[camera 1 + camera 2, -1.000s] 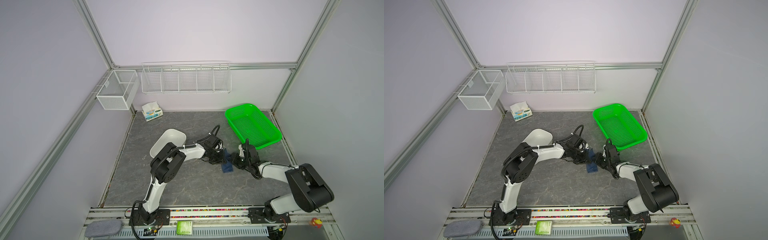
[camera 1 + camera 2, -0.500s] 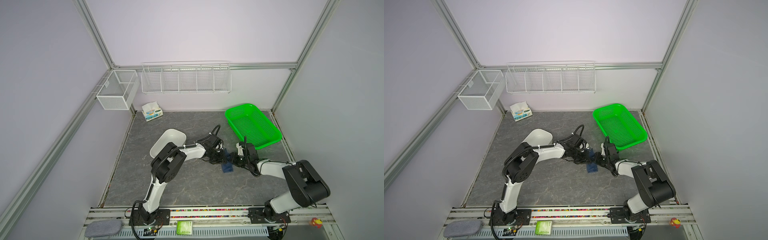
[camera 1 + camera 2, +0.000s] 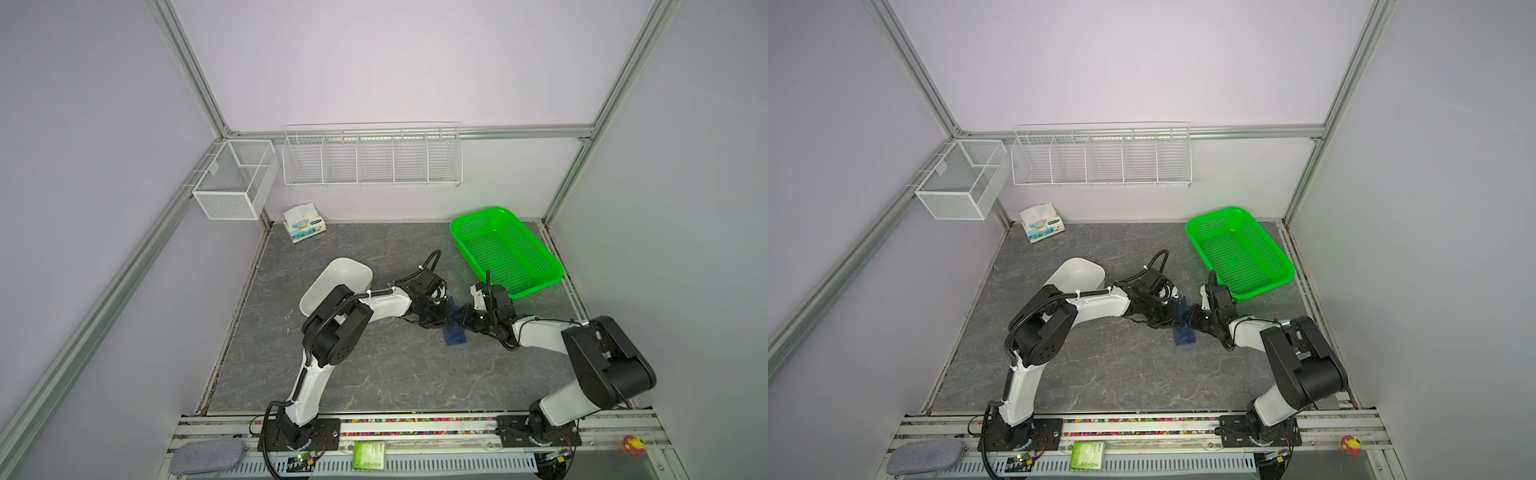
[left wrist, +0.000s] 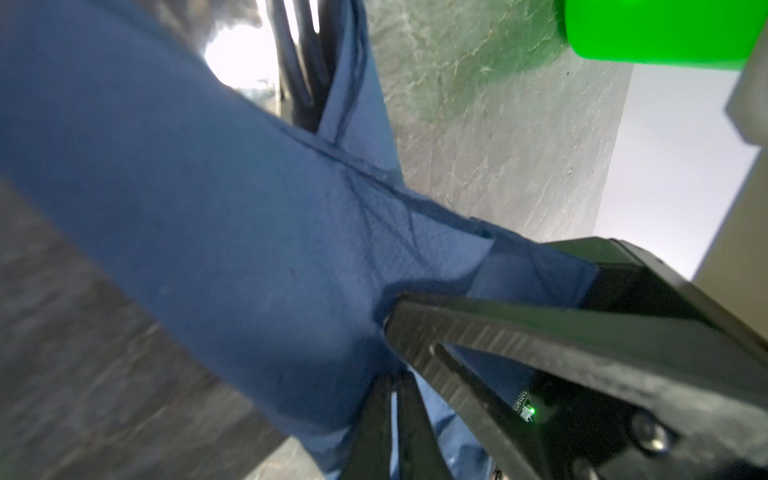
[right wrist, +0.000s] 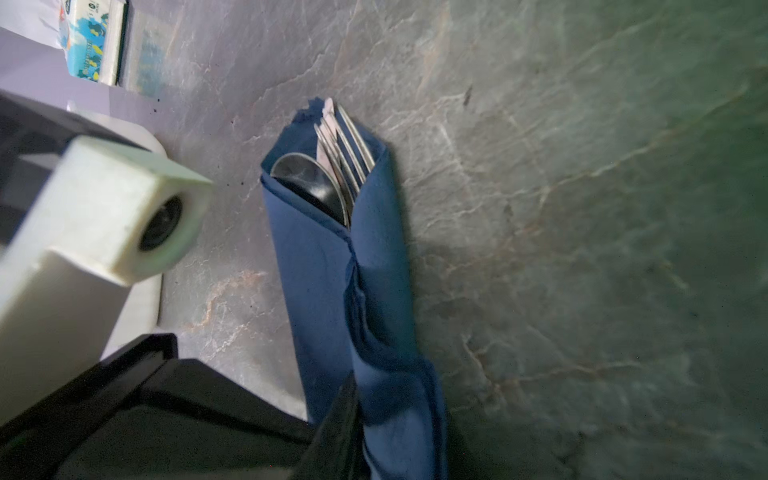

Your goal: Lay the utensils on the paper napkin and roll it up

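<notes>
The dark blue paper napkin (image 5: 324, 270) lies rolled round the utensils on the grey tabletop, mid-table in both top views (image 3: 455, 334) (image 3: 1185, 336). Fork tines (image 5: 349, 141), a spoon bowl (image 5: 307, 183) and a knife tip (image 5: 328, 112) stick out of the far end. My right gripper (image 5: 365, 399) is closed on the side of the roll, near its middle, with one finger (image 5: 343, 411) showing against the paper. My left gripper (image 4: 392, 415) is shut and sits against the roll (image 4: 208, 208) from the other side. The two grippers (image 3: 444, 320) (image 3: 461, 322) meet over the napkin.
A green mesh basket (image 3: 507, 253) stands at the back right, close behind my right wrist. A white tray (image 3: 345, 270) lies behind the left arm. A tissue pack (image 3: 303, 222) sits by the back wall, under wire racks (image 3: 372, 158). A grey pad (image 3: 199, 457) lies on the front rail.
My right gripper's jaws have narrowed onto the napkin roll and its wrist has edged toward the roll. The left arm and the napkin have stayed put.
</notes>
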Motion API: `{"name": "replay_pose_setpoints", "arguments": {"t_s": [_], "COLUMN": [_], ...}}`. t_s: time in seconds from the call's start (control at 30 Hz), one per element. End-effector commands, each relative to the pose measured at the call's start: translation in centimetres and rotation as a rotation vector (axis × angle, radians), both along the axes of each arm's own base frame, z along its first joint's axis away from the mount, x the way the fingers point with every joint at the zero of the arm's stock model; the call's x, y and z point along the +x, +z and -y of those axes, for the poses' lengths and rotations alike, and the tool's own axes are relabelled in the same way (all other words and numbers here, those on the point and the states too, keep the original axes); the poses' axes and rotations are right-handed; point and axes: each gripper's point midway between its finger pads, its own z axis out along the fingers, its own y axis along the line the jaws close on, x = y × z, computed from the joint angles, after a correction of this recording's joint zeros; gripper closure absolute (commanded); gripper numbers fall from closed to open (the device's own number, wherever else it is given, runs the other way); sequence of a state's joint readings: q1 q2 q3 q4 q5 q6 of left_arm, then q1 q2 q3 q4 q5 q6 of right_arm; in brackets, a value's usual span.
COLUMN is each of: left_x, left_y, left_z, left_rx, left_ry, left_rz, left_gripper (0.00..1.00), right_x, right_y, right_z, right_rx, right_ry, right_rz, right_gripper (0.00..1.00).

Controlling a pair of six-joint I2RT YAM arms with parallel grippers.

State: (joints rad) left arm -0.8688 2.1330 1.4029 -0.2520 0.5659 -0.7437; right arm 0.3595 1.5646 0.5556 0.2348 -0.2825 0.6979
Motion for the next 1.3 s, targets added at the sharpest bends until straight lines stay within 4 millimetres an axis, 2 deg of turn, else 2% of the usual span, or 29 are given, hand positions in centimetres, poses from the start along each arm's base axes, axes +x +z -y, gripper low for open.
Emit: {"name": "replay_pose_setpoints", "arguments": {"t_s": [0.0, 0.13, 0.23, 0.43, 0.7, 0.9, 1.03, 1.17, 1.27], "left_x": [-0.1, -0.1, -0.1, -0.1, 0.0, 0.0, 0.1, 0.8, 1.6], "left_y": [-0.6, -0.5, -0.5, -0.4, -0.1, 1.2, 3.7, 5.7, 5.9], "left_z": [0.0, 0.1, 0.1, 0.0, 0.0, -0.2, -0.7, -2.4, -4.4], "left_rx": [0.024, 0.021, 0.021, 0.024, 0.019, -0.009, -0.042, -0.062, -0.060], "left_ry": [-0.008, -0.008, -0.008, -0.007, -0.003, 0.008, 0.017, 0.068, 0.114], "left_rz": [0.005, 0.007, 0.008, 0.010, 0.019, 0.040, 0.080, 0.118, 0.116], "left_gripper": [0.92, 0.92, 0.92, 0.92, 0.92, 0.91, 0.88, 0.85, 0.84], "right_x": [-2.5, -2.5, -2.7, -2.8, -2.9, -2.4, -1.9, -1.5, -1.3], "right_y": [-3.0, -2.8, -2.7, -3.0, -3.3, -2.8, -1.8, -1.0, -0.5], "right_z": [1.1, 0.9, 0.5, 0.3, 0.3, 0.1, -0.5, -1.2, -1.5], "right_rx": [-0.075, -0.068, -0.068, -0.080, -0.094, -0.071, -0.010, 0.046, 0.075], "right_ry": [0.018, 0.037, 0.072, 0.110, 0.113, 0.090, 0.076, 0.063, 0.059], "right_rz": [-0.125, -0.122, -0.127, -0.152, -0.161, -0.143, -0.118, -0.098, -0.083], "right_gripper": [0.76, 0.77, 0.72, 0.70, 0.80, 0.88, 0.91, 0.92, 0.93]}}
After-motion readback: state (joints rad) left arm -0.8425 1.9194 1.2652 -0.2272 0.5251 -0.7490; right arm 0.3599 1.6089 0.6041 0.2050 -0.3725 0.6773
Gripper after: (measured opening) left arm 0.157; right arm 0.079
